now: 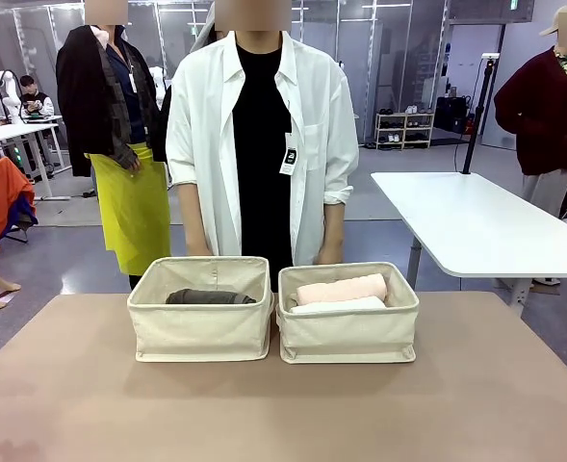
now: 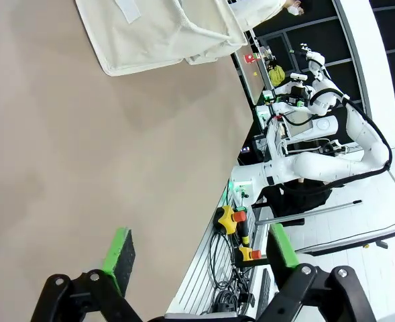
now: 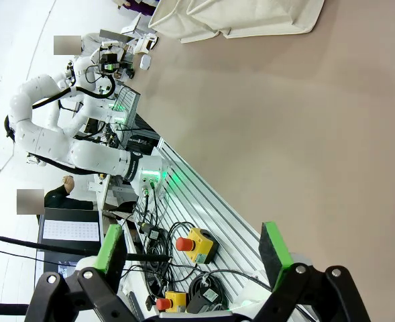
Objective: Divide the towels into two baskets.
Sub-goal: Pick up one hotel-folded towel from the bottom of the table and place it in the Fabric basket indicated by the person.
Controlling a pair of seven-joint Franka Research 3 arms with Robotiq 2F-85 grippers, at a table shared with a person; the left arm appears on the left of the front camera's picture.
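Two cream canvas baskets stand side by side at the far middle of the table. The left basket (image 1: 202, 322) holds a dark grey rolled towel (image 1: 209, 297). Inside the right basket (image 1: 348, 327) a peach-pink towel (image 1: 342, 289) lies behind a white towel (image 1: 339, 306). A person in a white shirt (image 1: 261, 144) stands just behind them. My left gripper (image 2: 200, 251) is open with nothing between its green pads, above the table's near edge, with a basket (image 2: 157, 33) far ahead of it. My right gripper (image 3: 194, 247) is open and empty too, with a basket (image 3: 244, 17) at the top of its view.
The brown tabletop (image 1: 283, 404) stretches bare in front of the baskets. A white table (image 1: 476, 226) stands at the back right, with other people farther off. Emergency-stop boxes (image 3: 197, 245) and cables lie along the robot's side rail below the table edge.
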